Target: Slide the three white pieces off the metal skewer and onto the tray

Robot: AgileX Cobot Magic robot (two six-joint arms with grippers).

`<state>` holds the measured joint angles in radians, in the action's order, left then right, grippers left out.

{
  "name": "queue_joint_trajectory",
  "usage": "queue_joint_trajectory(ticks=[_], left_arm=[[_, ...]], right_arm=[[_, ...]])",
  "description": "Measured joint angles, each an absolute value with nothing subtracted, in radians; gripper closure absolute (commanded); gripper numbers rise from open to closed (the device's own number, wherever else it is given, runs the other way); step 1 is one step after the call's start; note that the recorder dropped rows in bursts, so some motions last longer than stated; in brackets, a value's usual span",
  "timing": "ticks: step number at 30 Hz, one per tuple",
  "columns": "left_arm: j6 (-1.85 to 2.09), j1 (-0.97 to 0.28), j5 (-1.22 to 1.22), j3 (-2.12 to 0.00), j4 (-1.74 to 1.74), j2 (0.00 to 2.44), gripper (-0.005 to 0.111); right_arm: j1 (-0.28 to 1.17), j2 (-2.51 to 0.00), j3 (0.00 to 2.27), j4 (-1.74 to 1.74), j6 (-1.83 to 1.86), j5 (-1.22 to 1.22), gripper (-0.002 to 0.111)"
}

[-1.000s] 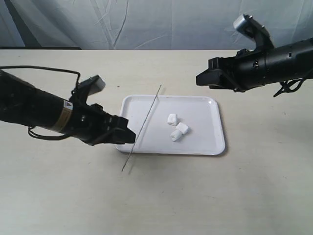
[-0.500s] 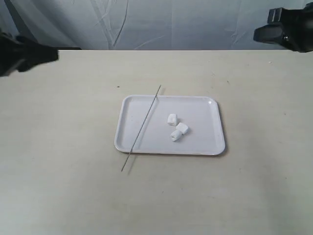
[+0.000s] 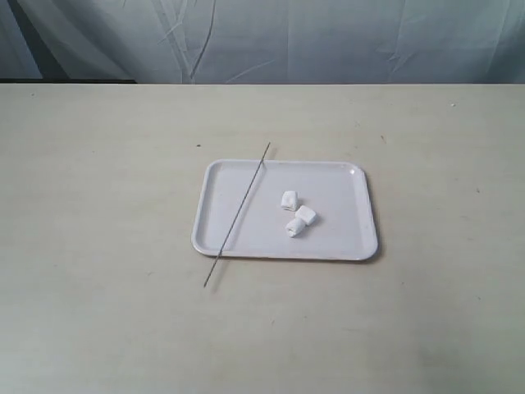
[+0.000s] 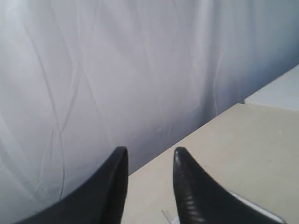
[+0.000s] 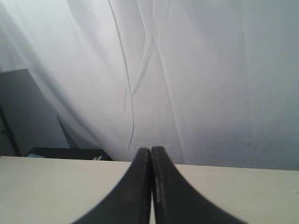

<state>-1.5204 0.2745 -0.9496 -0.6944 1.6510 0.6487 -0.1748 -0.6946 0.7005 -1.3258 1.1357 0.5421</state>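
- The three white pieces (image 3: 296, 214) lie loose on the tray (image 3: 340, 185), near its middle, in one small group. The two pieces nearer the front touch each other. Whether the third piece behind them touches them, I cannot tell.
- None of the pieces is on the metal skewer (image 3: 237, 215). They lie on the right gripper's side of it, near it but not touching.
- The skewer is bare and lies slanted across the part of the tray on the left gripper's side. Its far end passes just over the back rim. Its near end passes over the front rim and reaches onto the tabletop (image 3: 98, 213).
- The tray lies flat on the tabletop, and a pale curtain (image 3: 328, 41) hangs behind the tabletop.
- Both grippers are outside the exterior view, so they are well apart from the tray, the skewer and the pieces.
- The left gripper (image 4: 150, 151) has its two black jaws apart with nothing between them. Through the gap the curtain, a strip of tabletop, the skewer's tip and a bit of the tray's rim are seen.
- The right gripper (image 5: 151, 150) has its jaws pressed together and holds nothing. It points toward the curtain, above the far edge of the tabletop.
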Motion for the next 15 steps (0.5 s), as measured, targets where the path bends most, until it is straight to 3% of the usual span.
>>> queue_joint_trajectory(ticks=[8,15], left_arm=[[-1.578,0.274,-0.921,-0.563,1.614,0.396,0.074],[-1.641,0.195,-0.862,-0.438,1.698,0.149,0.074]], right_arm=[[-0.175,-0.452,0.529,-1.449,1.016,0.540,0.109],[-0.143,-0.251,0.458,-1.304,1.010,0.512,0.109]])
